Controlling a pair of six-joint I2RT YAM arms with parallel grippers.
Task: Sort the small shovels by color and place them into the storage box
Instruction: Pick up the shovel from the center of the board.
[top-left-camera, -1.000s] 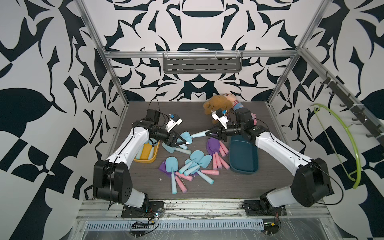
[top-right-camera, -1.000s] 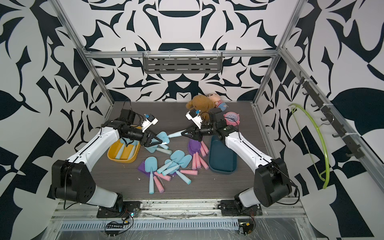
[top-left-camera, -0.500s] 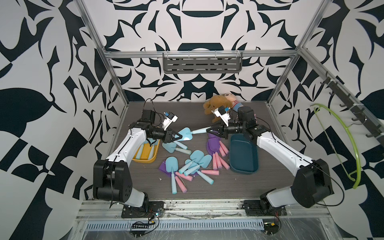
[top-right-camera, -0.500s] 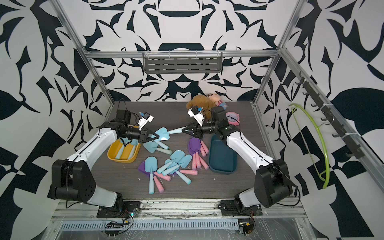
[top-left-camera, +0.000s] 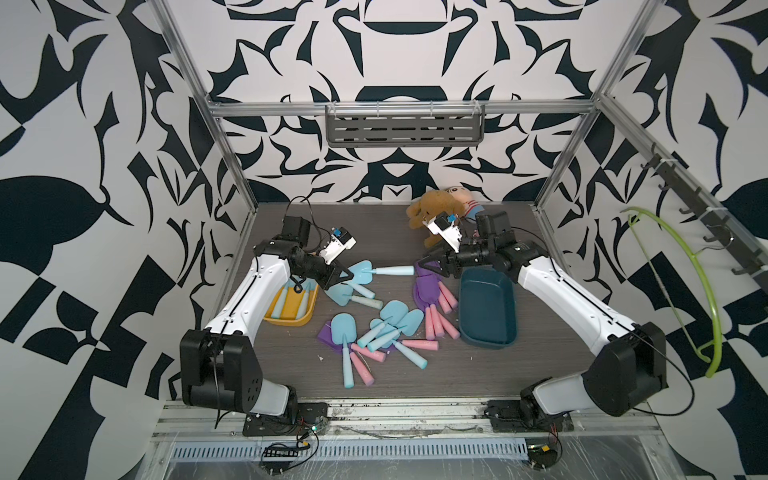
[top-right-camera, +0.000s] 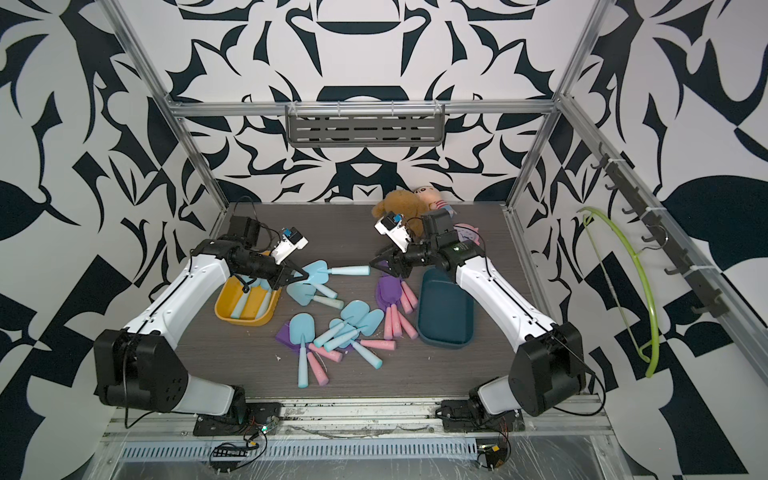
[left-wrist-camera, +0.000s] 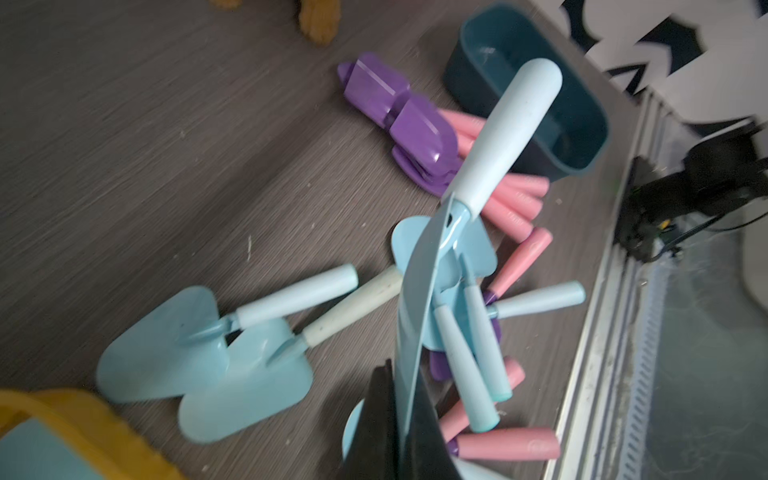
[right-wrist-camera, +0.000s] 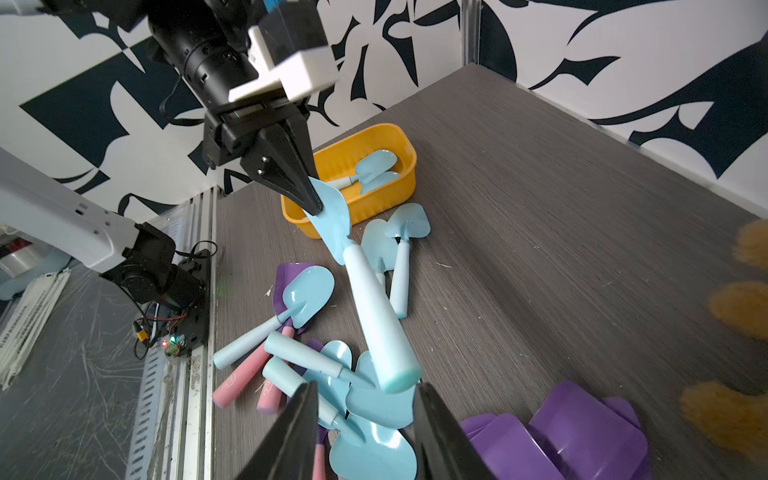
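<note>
A light blue shovel (top-left-camera: 390, 271) hangs level above the table between both arms. My left gripper (top-left-camera: 347, 274) is shut on its blade edge, which the left wrist view shows pinched between the black fingers (left-wrist-camera: 374, 415). My right gripper (right-wrist-camera: 365, 386) is open, its jaws standing apart on either side of the handle's end (right-wrist-camera: 395, 374). Several blue shovels (top-left-camera: 345, 328) and purple shovels with pink handles (top-left-camera: 428, 286) lie loose on the table. A yellow storage box (top-left-camera: 286, 322) holds blue shovels. A dark teal storage box (top-left-camera: 490, 340) holds nothing.
Two plush toys (top-left-camera: 432, 208) sit at the back, just behind my right wrist. A green hanger (top-left-camera: 706, 291) hangs on the right wall rail. A grey shelf (top-left-camera: 405, 129) is fixed to the back wall. The metal rail runs along the table's front edge.
My left gripper closed on the blue shovel's blade. My right gripper, which was shut on the handle, has opened off it. The shovel stayed up in the air.
</note>
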